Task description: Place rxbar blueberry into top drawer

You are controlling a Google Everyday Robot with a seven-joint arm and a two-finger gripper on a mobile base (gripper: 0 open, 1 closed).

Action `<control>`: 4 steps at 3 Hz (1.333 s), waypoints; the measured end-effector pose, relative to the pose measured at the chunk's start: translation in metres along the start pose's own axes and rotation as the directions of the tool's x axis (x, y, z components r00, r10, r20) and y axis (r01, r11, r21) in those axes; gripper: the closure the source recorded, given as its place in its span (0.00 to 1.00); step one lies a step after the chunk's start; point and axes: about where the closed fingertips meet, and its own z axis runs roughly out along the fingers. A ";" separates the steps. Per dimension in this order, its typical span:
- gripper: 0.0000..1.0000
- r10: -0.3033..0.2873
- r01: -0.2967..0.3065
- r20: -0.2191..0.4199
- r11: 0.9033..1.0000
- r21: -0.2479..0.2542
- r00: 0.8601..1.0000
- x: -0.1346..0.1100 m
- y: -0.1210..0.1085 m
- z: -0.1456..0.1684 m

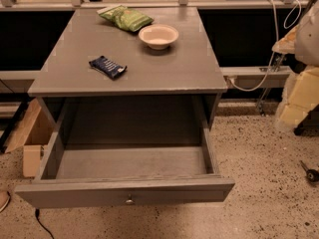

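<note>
You had the rxbar blueberry (pixel 107 66) lying flat on the tabletop (pixel 169 66) toward its left front, apart from the bowl (pixel 158 36) and green bag (pixel 125 18), so it looked free to take. The top drawer (pixel 124 192) stood open below, ready to receive it. Your hand was in view at the right edge, open and empty.

The dark-blue wrapped rxbar blueberry (pixel 107 66) lies front-left on the grey wooden cabinet top (pixel 169 71). A round pale bowl (pixel 158 36) sits behind it to the right, with a green crinkly snack bag (pixel 125 17) behind-left of the bowl. Below, the grey wooden top drawer (pixel 75 193) juts forward, open. The gripper is in view at the right edge, open.
</note>
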 end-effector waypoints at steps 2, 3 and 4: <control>0.00 0.032 -0.033 0.100 0.999 0.006 0.994 -0.033 -0.026 0.016; 0.00 0.067 -0.065 0.238 0.998 -0.016 0.969 -0.094 -0.065 0.042; 0.00 0.174 -0.148 0.350 0.984 -0.101 0.920 -0.153 -0.096 0.077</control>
